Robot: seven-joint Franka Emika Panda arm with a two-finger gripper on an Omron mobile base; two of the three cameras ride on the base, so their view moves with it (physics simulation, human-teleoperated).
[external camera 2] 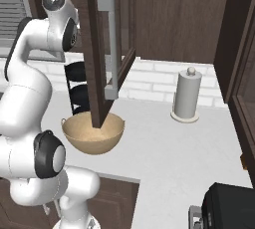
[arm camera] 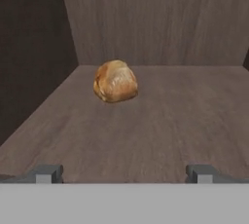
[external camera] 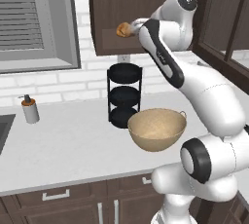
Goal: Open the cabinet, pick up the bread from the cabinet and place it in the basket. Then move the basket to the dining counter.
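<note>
Hand view: fingers (arm camera: 124, 173) spread wide apart, empty, short of the unlabelled bread (arm camera: 115, 81) on the cabinet (arm camera: 160, 121) shelf.

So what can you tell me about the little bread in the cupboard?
The bread is a small round roll, golden brown with a paler, crusty-looking top. It sits alone on the dark wooden shelf inside the cabinet, near the middle and in front of the back wall. Nothing touches it but the shelf. The gripper is open and short of it, fingers wide apart. In the left base view the roll peeks out beside the arm.
</note>
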